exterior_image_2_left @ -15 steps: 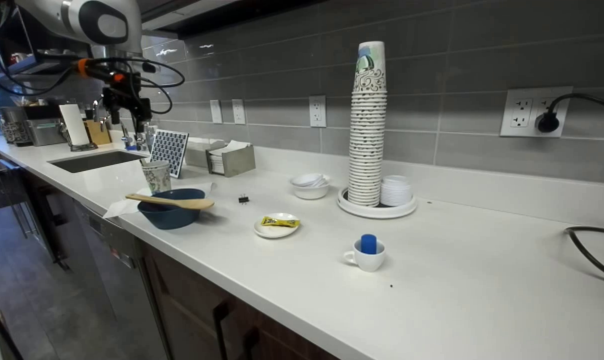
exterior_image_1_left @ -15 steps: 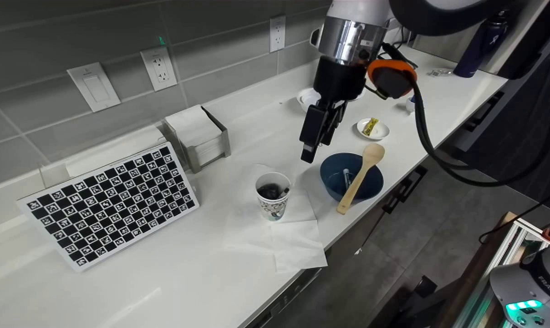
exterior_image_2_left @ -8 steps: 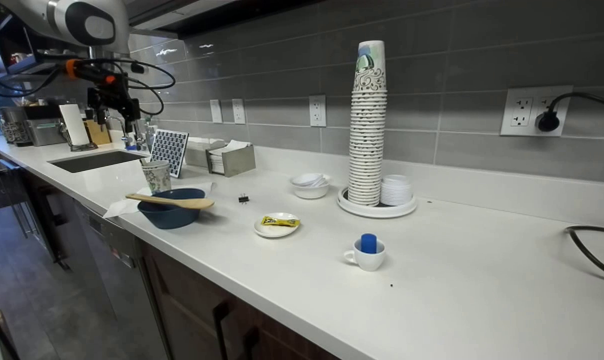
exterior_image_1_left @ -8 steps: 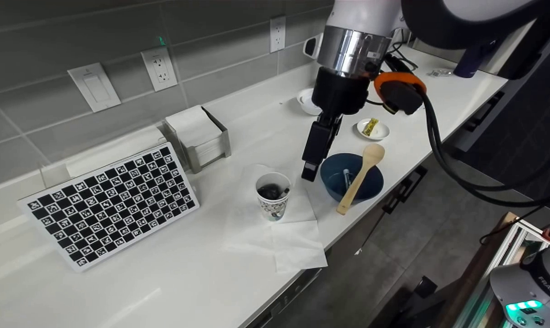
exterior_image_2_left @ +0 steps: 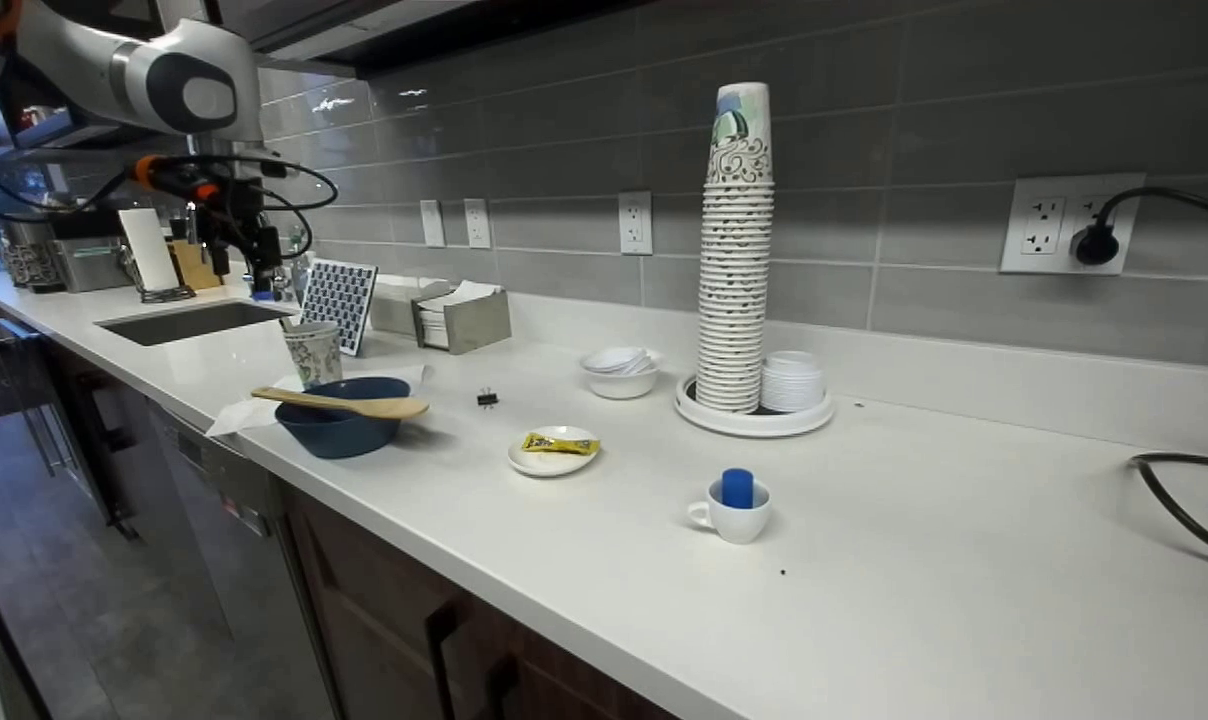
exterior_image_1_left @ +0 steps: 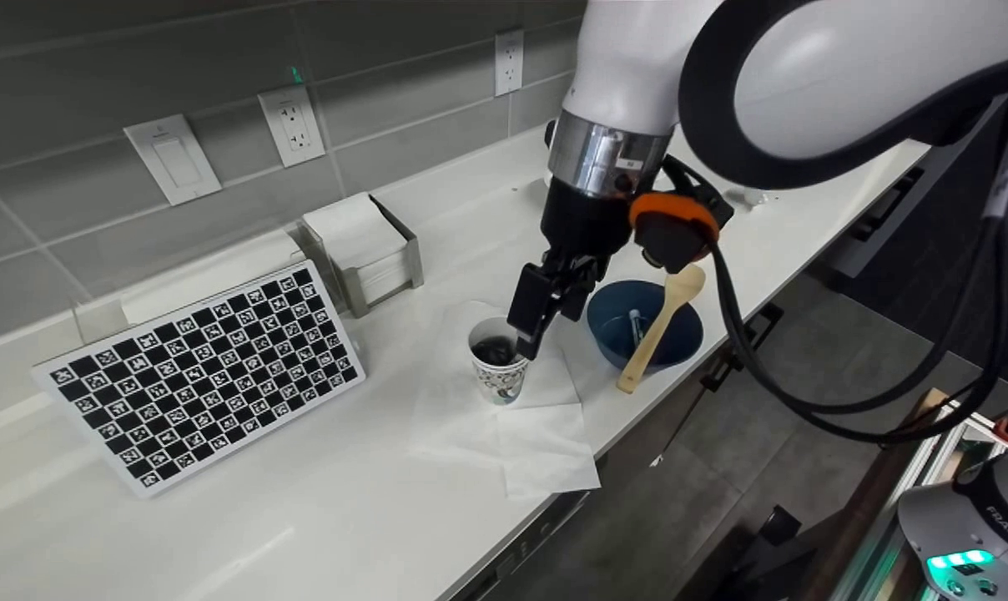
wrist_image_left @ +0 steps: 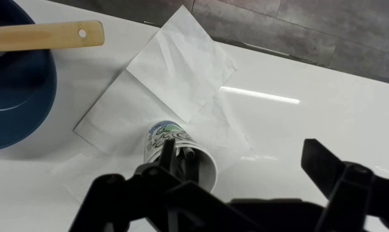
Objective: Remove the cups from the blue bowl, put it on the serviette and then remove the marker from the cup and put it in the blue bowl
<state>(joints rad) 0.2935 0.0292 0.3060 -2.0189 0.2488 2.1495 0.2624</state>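
The white patterned paper cup [exterior_image_1_left: 497, 386] stands upright on the rumpled white serviette [exterior_image_1_left: 547, 455]; the wrist view shows the cup [wrist_image_left: 160, 135] and serviette [wrist_image_left: 181, 64] too. Dark things fill the cup, and a marker-like tip [wrist_image_left: 189, 153] shows inside its rim. The dark blue bowl [exterior_image_1_left: 608, 321] stands beside the serviette with a pen-like thing [exterior_image_1_left: 636, 325] inside; it also shows in an exterior view [exterior_image_2_left: 336, 432]. My gripper [exterior_image_1_left: 550, 330] is open and empty above the cup's bowl side. In the wrist view [wrist_image_left: 241, 151], one finger overlaps the cup's mouth and the other is well off it.
A wooden spoon [exterior_image_1_left: 658, 330] lies across the bowl's rim. A chequered board [exterior_image_1_left: 204, 376] and a napkin holder [exterior_image_1_left: 366, 250] stand near the wall. A plate with a yellow packet [exterior_image_2_left: 559, 445], a mug [exterior_image_2_left: 734, 520] and stacked cups [exterior_image_2_left: 736, 250] stand farther along. The counter's front edge is close to the bowl.
My gripper has come a little down and across toward the cup, still well above its rim. The cup, bowl, spoon and serviette have not moved.
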